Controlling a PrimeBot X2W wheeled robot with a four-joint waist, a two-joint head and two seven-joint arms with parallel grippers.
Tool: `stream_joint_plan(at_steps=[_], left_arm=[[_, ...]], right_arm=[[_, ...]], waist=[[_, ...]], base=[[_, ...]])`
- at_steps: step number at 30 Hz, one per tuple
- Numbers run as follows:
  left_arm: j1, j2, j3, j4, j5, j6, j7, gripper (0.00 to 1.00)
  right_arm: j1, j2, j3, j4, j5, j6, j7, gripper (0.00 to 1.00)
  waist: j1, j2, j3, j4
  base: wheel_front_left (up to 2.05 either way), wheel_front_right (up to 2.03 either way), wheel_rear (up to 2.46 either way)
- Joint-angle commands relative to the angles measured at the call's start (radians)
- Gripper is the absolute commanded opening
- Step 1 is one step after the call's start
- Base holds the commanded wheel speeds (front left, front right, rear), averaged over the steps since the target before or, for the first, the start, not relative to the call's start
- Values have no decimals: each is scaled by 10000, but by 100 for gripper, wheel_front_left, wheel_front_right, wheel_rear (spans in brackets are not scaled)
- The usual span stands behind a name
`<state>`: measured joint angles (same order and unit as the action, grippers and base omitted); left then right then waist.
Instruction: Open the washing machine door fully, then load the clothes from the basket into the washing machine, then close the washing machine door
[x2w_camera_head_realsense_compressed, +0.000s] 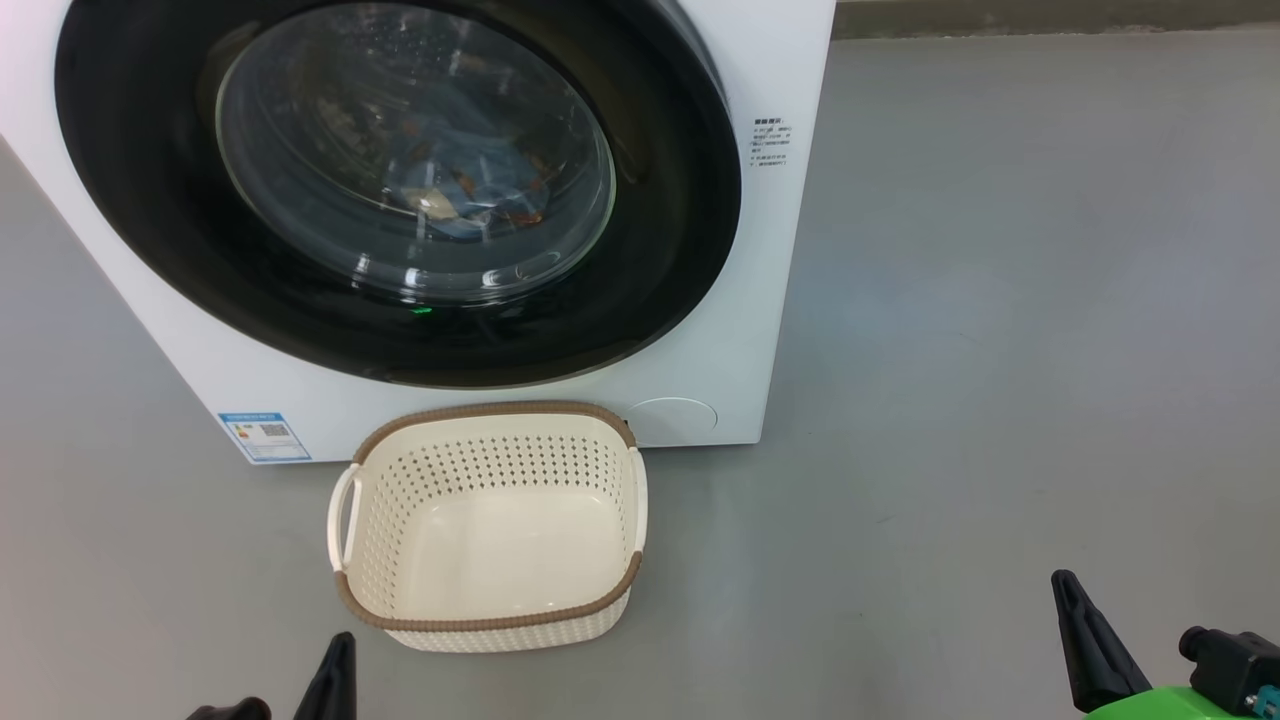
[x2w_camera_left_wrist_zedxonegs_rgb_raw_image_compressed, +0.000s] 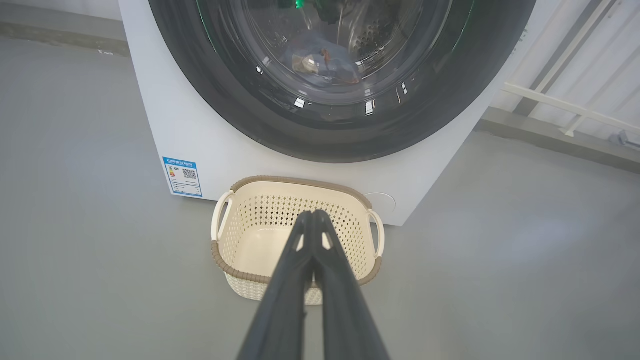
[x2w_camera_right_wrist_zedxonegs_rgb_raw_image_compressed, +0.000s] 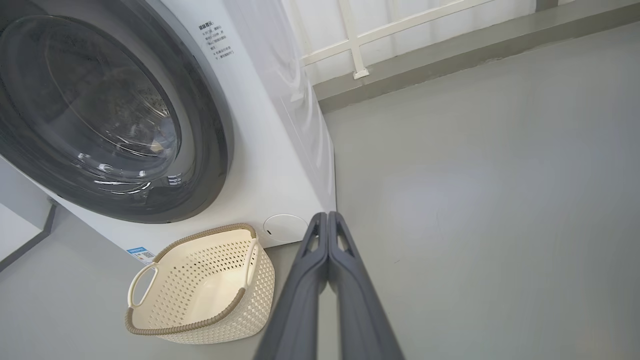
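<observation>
The large round glossy black washing machine door (x2w_camera_head_realsense_compressed: 150, 200) with its bulging glass window sits shut on the big white front-loading washing machine (x2w_camera_head_realsense_compressed: 780, 300), with the light blue printed clothes (x2w_camera_head_realsense_compressed: 480, 200) behind the glass. The small cream-white perforated plastic basket (x2w_camera_head_realsense_compressed: 490, 410) stands on the grey floor (x2w_camera_head_realsense_compressed: 1000, 400) just beside the machine's bottom front edge. The dark-fingered left gripper (x2w_camera_left_wrist_zedxonegs_rgb_raw_image_compressed: 312, 214) and right gripper (x2w_camera_right_wrist_zedxonegs_rgb_raw_image_compressed: 327, 215) each have their fingers pressed together.
</observation>
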<state>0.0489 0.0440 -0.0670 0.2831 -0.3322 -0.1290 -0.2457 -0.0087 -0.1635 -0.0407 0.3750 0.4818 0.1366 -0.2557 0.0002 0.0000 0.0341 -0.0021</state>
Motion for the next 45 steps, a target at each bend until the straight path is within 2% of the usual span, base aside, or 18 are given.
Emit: stream_joint_plan(at_steps=[1, 4, 8, 45], left_arm=[[-145, 95, 72, -214, -270, -1, 26, 0], [-169, 102, 105, -229, -589, -1, 108, 0], [-234, 112, 160, -224, -1119, -2, 241, 0], [-660, 152, 610, -272, -4891, -7, 1247, 0]], right_arm=[[-143, -127, -27, -223, 249, -2, 45, 0], [-152, -96, -45, -261, 523, -3, 137, 0], [-193, -44, -71, -296, 979, -6, 285, 0], [-454, 330, -284, -612, 4253, -23, 1371, 0]], waist=[[7, 0, -9, 1], [23, 0, -36, 1], [0, 0, -27, 2], [-1, 0, -115, 8]], base=[[0, 0, 0], [0, 0, 0], [0, 0, 0], [0, 0, 0]])
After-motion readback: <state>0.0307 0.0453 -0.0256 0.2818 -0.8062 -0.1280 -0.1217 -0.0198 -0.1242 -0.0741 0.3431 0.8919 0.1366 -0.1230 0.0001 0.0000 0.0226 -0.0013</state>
